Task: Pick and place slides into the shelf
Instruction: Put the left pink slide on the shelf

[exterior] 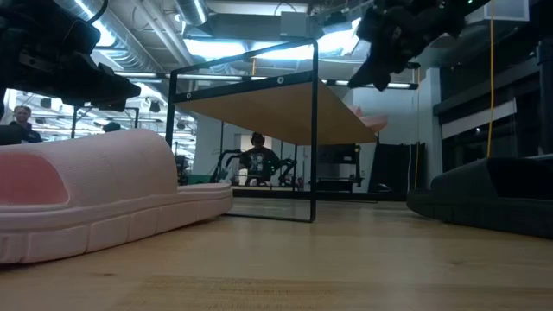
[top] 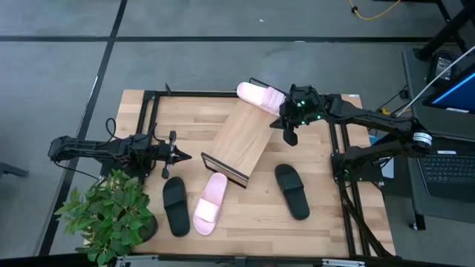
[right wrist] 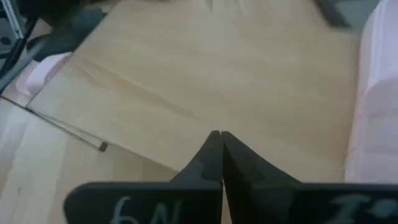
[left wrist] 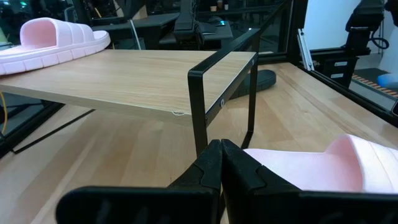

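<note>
The shelf stands slanted at the table's middle, a light board on a black frame. One pale pink slide lies on its far end, also seen as the pink slide in the left wrist view. The second pink slide lies sole-down on the table near the shelf's lower lip, between a black slide and another black slide. My left gripper is shut, left of the shelf. My right gripper is shut, raised by the shelf's right edge, near the placed slide.
A potted plant fills the near left corner. Black frame rails run along the table's left and right sides. A laptop sits off the table to the right. Bare wood shows between the slides at the near edge.
</note>
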Controlling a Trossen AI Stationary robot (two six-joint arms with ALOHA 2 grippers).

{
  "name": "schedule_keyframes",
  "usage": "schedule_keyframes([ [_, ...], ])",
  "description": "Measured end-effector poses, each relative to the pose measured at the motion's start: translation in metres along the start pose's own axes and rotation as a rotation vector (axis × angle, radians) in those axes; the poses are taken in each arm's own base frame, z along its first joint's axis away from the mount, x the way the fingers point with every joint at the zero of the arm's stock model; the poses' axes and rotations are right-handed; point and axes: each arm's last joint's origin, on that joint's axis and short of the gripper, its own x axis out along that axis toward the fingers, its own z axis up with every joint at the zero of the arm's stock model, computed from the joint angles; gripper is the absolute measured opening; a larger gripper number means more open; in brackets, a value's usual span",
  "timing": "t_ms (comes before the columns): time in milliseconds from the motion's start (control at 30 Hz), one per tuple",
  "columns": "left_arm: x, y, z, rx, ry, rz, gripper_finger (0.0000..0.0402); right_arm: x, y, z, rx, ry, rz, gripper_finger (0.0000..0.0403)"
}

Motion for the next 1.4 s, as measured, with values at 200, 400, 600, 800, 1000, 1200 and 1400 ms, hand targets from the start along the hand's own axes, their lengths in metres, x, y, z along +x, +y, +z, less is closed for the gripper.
schedule_keyframes([
  [200,0.0,0.0,0.0,0.001,0.0,0.0,0.0,-0.031,0.018,0.019,-0.086,-0.101,-0.08,0.0001],
  [400,0.0,0.0,0.0,0.001,0.0,0.0,0.0,-0.073,0.042,0.016,-0.13,-0.198,-0.081,0.0001],
  [600,0.0,0.0,0.0,0.0,0.001,0.0,0.0,-0.071,0.061,-0.024,-0.081,-0.197,-0.128,0.0],
  [800,0.0,0.0,0.0,0.0,0.0,-0.007,0.0,-0.046,0.07,-0.065,-0.071,-0.305,-0.052,0.0],
  [1000,0.0,-0.001,0.0,-0.074,0.0,-0.018,0.0,-0.022,0.076,-0.097,-0.072,-0.398,0.006,0.0],
  [1200,0.0,-0.007,0.001,-0.107,-0.002,-0.064,0.0,-0.01,0.079,-0.121,-0.046,-0.43,0.048,0.0],
  [1400,0.0,-0.009,0.001,-0.235,-0.003,-0.052,0.0,-0.007,0.079,-0.126,-0.044,-0.432,0.055,0.0004],
])
